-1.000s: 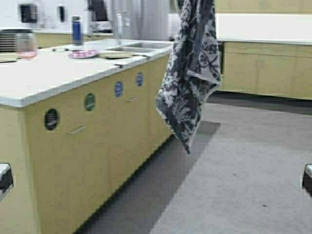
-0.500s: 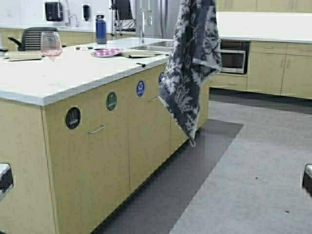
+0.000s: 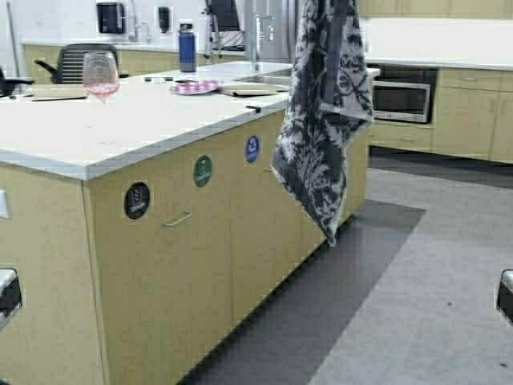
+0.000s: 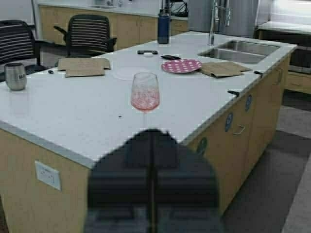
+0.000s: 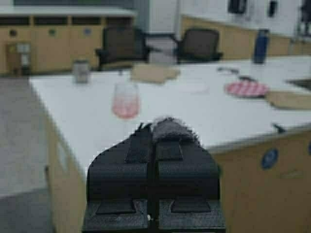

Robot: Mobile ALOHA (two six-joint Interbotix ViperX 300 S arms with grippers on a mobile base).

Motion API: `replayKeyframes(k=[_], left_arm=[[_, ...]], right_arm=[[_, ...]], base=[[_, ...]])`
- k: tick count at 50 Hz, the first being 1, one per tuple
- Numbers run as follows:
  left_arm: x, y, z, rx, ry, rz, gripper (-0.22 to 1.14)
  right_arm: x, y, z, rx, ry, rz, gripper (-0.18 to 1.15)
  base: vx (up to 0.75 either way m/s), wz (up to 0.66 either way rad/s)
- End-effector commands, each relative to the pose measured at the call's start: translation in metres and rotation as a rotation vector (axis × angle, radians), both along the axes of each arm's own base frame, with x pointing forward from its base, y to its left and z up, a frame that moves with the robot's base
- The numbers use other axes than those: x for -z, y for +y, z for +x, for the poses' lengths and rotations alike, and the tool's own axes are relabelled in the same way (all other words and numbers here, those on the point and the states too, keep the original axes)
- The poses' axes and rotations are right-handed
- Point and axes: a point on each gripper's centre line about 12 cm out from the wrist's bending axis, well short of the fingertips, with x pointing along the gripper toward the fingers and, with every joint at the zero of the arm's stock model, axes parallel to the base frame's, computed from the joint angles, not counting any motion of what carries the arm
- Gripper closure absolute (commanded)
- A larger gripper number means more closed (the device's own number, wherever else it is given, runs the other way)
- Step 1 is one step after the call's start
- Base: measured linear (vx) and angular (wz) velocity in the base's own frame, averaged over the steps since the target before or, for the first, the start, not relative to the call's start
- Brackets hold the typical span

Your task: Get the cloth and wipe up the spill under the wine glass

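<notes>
The dark grey cloth (image 3: 321, 120) with a white leafy print hangs down from the top of the high view, in the air beside the island's long side. My right gripper (image 5: 154, 127) is shut on it, and a tuft of the cloth (image 5: 171, 129) sticks out at the fingertips. The wine glass (image 3: 100, 76) stands upright on the white island counter (image 3: 80, 136), its bowl tinted pink. It shows ahead of both wrists, as the glass (image 4: 145, 92) and the glass (image 5: 125, 101). My left gripper (image 4: 153, 133) is shut and holds nothing. I cannot make out a spill.
On the counter behind the glass are a blue bottle (image 3: 187, 48), a pink dotted plate (image 3: 195, 87), brown paper sheets (image 4: 83, 66), a steel tumbler (image 4: 15, 76) and a sink (image 3: 268, 78). Chairs (image 4: 87, 33) stand beyond the island. A dark floor mat (image 3: 321, 297) runs along the cabinets.
The robot has moved: the island and the whole room shift to the right in the high view and the glass comes closer. The cloth still hangs from my right gripper.
</notes>
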Motion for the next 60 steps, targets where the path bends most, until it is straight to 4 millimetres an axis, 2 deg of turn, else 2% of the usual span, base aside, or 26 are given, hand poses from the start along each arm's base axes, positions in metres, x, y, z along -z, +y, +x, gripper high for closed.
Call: replayKeyframes(k=[1, 20, 27, 40, 47, 60], left_arm=[[-0.001, 0.000, 0.002, -0.001, 0.001, -0.008, 0.89], [0.008, -0.002, 0.006, 0.022, 0.033, -0.066, 0.89], [0.010, -0.010, 0.016, 0.069, 0.070, -0.068, 0.89], [0.010, -0.040, 0.047, 0.211, 0.126, -0.077, 0.89], [0.015, -0.056, 0.061, 0.269, 0.171, -0.072, 0.89], [0.048, -0.084, 0.082, 0.357, 0.241, -0.055, 0.89]], right_arm=[[-0.006, 0.001, -0.002, -0.006, -0.027, 0.006, 0.88], [-0.014, -0.003, -0.008, -0.007, -0.055, 0.016, 0.88], [-0.012, -0.007, -0.015, -0.005, -0.060, 0.016, 0.88], [-0.025, -0.012, -0.024, -0.006, -0.115, 0.049, 0.88], [-0.025, -0.015, -0.027, -0.006, -0.117, 0.052, 0.88], [-0.026, -0.015, -0.028, -0.005, -0.127, 0.058, 0.88]], base=[[0.20, 0.13], [0.21, 0.14], [0.22, 0.19], [0.23, 0.27], [0.23, 0.34], [0.21, 0.32]])
